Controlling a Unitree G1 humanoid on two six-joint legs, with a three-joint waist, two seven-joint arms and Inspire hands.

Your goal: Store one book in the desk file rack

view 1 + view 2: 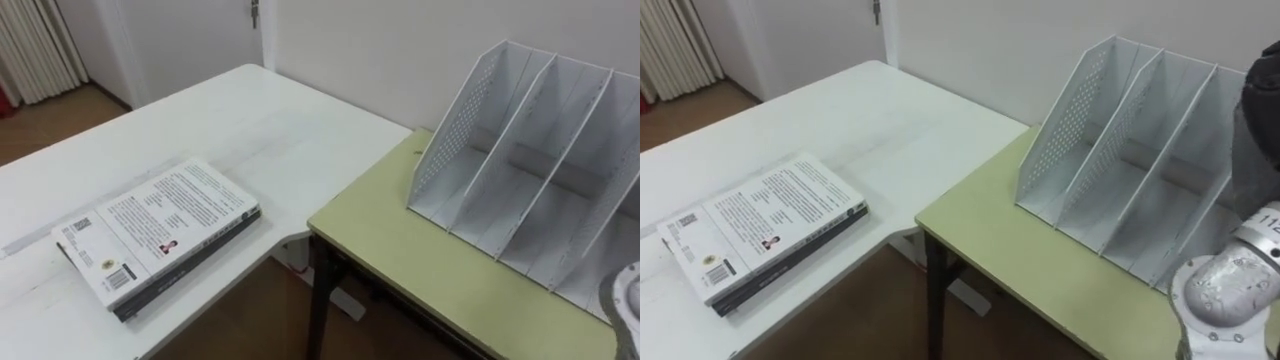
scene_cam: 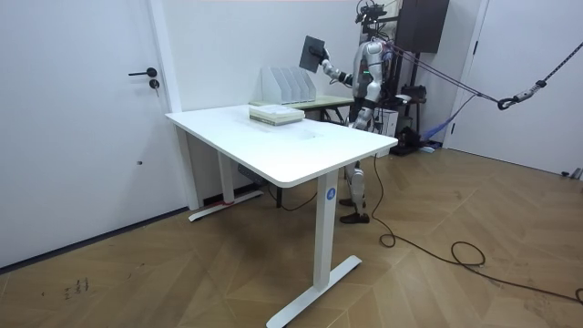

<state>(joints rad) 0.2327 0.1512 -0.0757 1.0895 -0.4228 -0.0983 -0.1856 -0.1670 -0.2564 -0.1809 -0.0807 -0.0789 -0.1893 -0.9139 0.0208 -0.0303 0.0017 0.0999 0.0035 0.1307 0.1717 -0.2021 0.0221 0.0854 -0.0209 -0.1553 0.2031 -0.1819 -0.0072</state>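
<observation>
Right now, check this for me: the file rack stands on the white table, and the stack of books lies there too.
One point is wrong: the file rack stands on the green desk, as the left eye view shows. The stack of books does lie on the white table.

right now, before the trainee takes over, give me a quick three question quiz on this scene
1. True or false: the rack stands on the white table.
2. Where is the dark book? A) in the rack B) held up in the right hand C) on the floor
3. Fill in: the stack of books lies on the ____ table.

Key: 1 false, it stands on the green desk; 2 B; 3 white.
</observation>
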